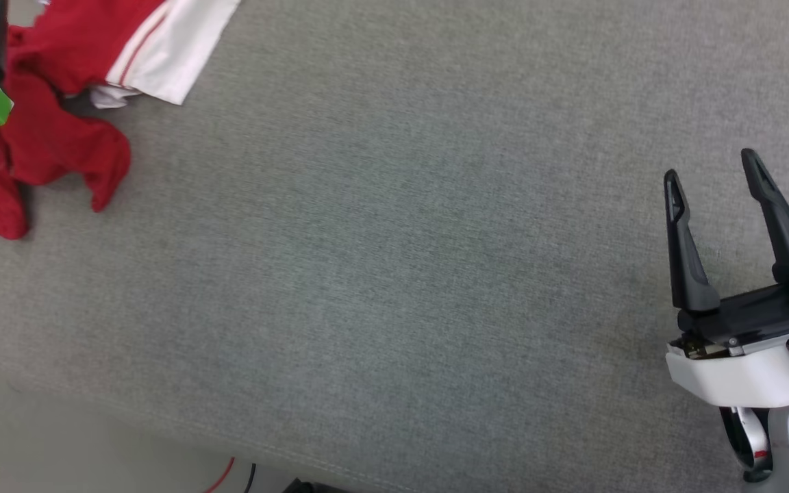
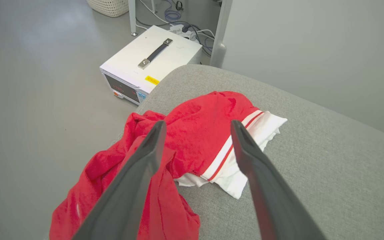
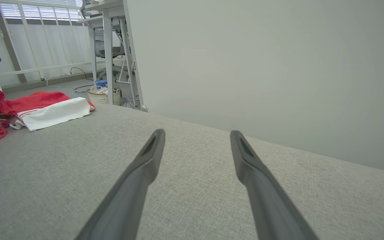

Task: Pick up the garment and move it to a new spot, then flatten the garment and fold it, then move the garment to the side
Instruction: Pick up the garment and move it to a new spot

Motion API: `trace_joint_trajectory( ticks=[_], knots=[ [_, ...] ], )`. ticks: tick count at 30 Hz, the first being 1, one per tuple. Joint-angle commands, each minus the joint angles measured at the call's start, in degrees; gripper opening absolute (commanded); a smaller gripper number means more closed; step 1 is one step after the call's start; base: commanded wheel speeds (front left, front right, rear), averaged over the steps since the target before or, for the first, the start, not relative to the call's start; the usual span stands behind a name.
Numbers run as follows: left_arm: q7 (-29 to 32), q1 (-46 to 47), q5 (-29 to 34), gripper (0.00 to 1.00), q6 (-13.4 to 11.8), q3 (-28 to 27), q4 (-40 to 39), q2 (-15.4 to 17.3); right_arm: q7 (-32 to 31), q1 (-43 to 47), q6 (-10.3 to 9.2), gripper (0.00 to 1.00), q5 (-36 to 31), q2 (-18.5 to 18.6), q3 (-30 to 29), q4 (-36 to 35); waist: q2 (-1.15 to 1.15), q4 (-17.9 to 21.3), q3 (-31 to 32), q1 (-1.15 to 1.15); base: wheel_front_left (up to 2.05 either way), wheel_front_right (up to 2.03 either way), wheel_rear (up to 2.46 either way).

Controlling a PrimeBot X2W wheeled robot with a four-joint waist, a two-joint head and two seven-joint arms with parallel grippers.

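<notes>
Grey cloth table (image 1: 394, 274). Left gripper (image 2: 197, 125): jaws wide, empty, above garment (image 2: 208, 110). Right gripper (image 1: 711, 168): wide, empty, well apart. Garment: crumpled at table's left edge; light, limp jersey, likely. You should pinch 1 raised red fold.

Garment (image 1: 59, 82) at table's (image 1: 394, 274) far-left corner, left gripper (image 2: 198, 123) over it — right gripper (image 1: 709, 164) well apart, right.
</notes>
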State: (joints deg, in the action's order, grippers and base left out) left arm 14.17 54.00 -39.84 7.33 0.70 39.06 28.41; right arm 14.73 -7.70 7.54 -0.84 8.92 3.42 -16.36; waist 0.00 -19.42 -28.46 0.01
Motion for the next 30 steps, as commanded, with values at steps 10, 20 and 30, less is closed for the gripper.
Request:
trace_joint_trajectory(
  ticks=[10,20,30],
  knots=[
    [21.69,8.56,-8.61,1.00,0.15,11.58,5.35,7.88,0.27,-2.87,-0.05,1.00,-1.09,1.48,-1.11,-2.95,0.00,5.35,-11.02,-0.01,0.00,0.00,0.00],
    [25.91,9.96,-8.18,1.00,0.15,20.36,10.30,7.71,0.27,-4.04,-0.05,1.00,-1.57,1.24,-0.98,-5.43,0.00,6.91,-13.91,-0.01,0.00,0.00,0.00],
    [19.19,11.46,-8.79,0.00,0.15,27.16,10.69,9.10,0.27,-3.78,-0.05,1.00,-1.63,0.33,-0.52,-5.95,0.00,6.84,-11.66,-0.01,0.00,0.00,0.00]
  ],
)
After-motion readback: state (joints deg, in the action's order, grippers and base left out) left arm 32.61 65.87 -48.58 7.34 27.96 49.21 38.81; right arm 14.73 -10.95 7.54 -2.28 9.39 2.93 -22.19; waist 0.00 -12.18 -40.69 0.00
